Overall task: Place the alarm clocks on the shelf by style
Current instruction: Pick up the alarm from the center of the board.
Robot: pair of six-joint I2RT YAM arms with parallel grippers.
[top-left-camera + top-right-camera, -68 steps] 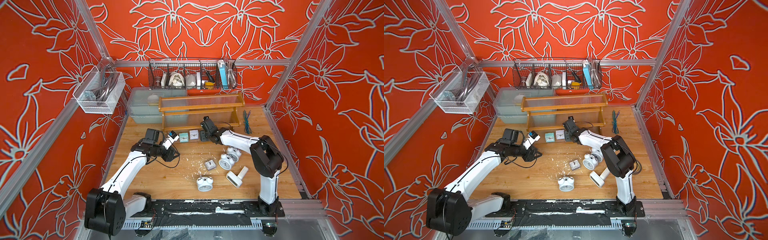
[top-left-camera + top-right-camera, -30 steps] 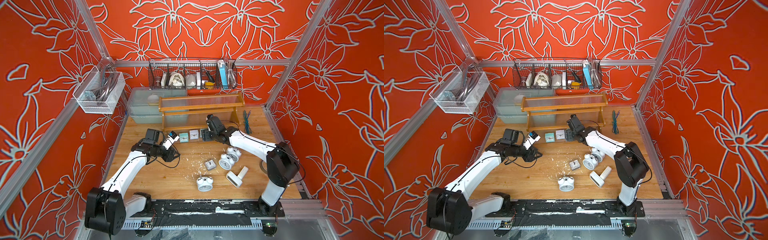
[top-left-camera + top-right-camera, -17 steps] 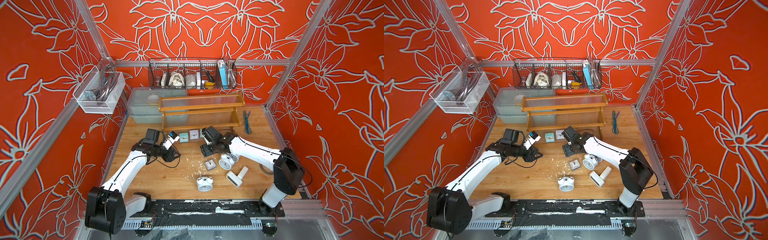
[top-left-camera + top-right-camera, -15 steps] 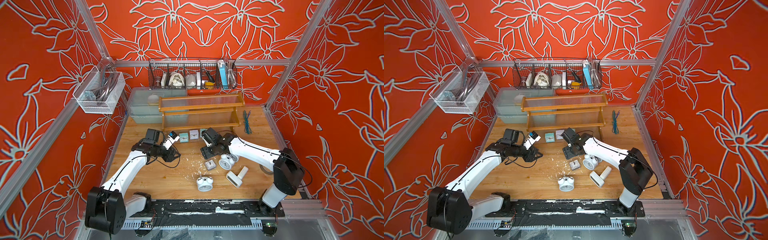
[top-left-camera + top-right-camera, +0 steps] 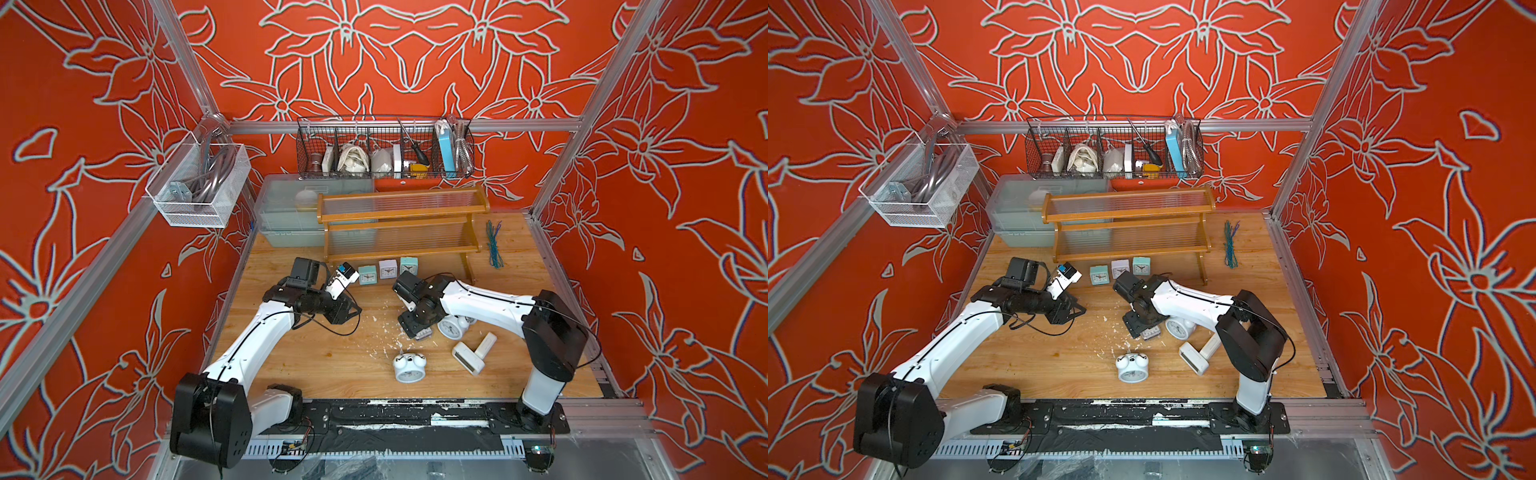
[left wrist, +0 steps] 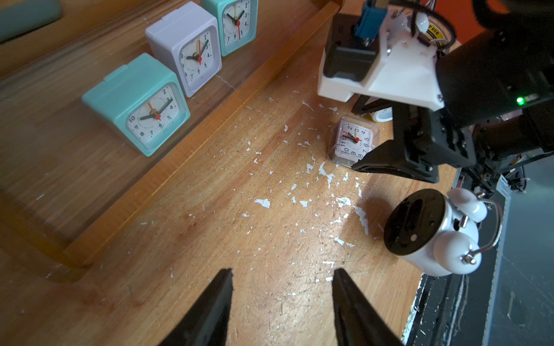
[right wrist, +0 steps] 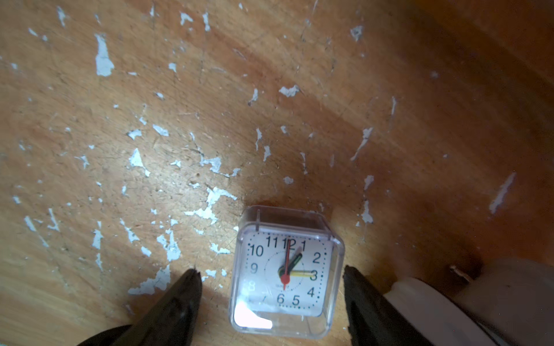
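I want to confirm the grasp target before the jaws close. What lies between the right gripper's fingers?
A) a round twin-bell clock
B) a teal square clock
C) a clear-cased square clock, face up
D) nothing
C: in the right wrist view the clear-cased square clock lies face up between the fingers of the right gripper, whose jaws stand open on either side of it.
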